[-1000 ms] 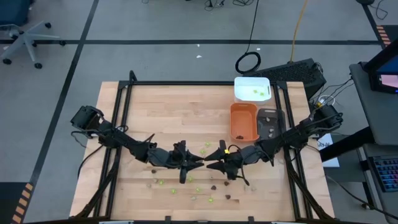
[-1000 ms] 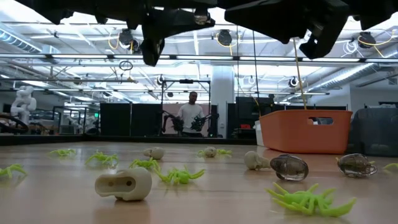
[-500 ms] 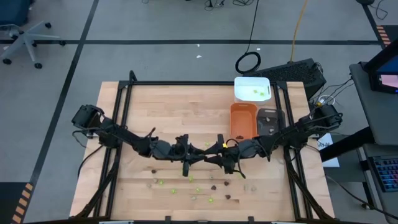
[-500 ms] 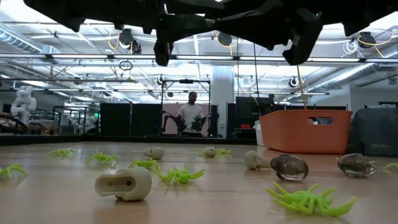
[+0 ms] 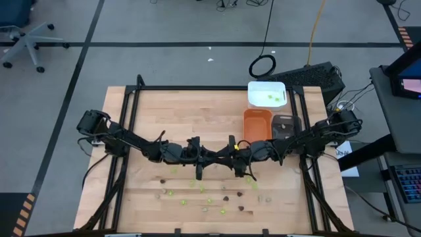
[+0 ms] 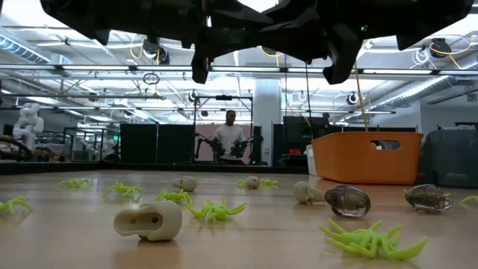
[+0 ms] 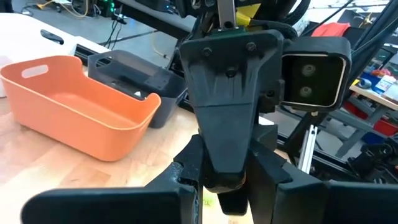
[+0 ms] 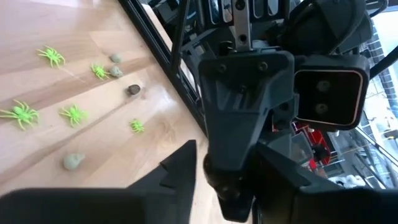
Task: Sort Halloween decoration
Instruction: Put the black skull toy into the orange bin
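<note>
The Halloween decoration lies scattered on the near half of the wooden table: lime-green spiders (image 5: 184, 201) (image 6: 216, 211), dark brown bugs (image 5: 225, 196) (image 6: 347, 200) and pale beige skulls (image 5: 158, 194) (image 6: 149, 221). My left gripper (image 5: 209, 158) and my right gripper (image 5: 225, 158) face each other tip to tip over the table's middle, well above the pieces. Both are only slightly open. In the left wrist view my left gripper (image 7: 239, 205) frames the right one head-on. In the right wrist view my right gripper (image 8: 230, 208) frames the left one the same way. Whether either holds a piece is hidden.
Three trays stand at the table's far right: a white tray (image 5: 266, 94) with a few green pieces, an orange tray (image 5: 258, 128) (image 6: 366, 157) and a grey tray (image 5: 285, 128) holding pale pieces. A person stands far behind the table (image 6: 229, 138).
Both grippers have moved from the near-middle of the table toward its far edge, keeping tip to tip. The left one has also shifted a little toward the right. The pieces on the table have stayed where they were.
</note>
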Robot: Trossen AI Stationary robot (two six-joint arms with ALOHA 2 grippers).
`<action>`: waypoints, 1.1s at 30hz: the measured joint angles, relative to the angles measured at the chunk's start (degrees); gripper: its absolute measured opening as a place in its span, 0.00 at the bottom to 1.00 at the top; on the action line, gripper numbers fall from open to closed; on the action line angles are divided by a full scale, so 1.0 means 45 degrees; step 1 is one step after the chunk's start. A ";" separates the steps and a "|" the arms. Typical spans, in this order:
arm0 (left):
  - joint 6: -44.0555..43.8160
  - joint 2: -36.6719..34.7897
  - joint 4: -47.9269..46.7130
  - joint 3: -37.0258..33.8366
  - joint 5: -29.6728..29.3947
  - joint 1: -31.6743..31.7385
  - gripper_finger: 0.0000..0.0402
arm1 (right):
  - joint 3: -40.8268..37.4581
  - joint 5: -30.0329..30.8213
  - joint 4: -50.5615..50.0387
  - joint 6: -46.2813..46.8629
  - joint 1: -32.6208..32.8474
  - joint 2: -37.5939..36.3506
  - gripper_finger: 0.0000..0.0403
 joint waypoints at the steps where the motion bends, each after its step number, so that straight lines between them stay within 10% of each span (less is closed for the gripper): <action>1: 0.0002 0.0000 -0.0008 0.0000 0.0010 0.0016 0.18 | 0.0003 -0.0008 -0.0035 0.0008 -0.0045 0.0000 0.26; 10: -0.0037 0.0000 -0.0041 -0.0005 0.0015 0.0016 0.20 | -0.0005 -0.0078 -0.0146 0.0472 -0.0102 0.0000 0.12; 24: 0.0523 -0.0278 0.0162 0.0010 0.0147 -0.0365 0.53 | -0.0010 0.0916 -0.0480 0.2478 0.0850 -0.0028 0.12; 33: 0.4475 -0.0758 -0.0258 0.0010 0.0142 -0.1603 0.54 | -0.0010 0.1619 -0.0942 0.4414 0.1961 -0.0034 0.12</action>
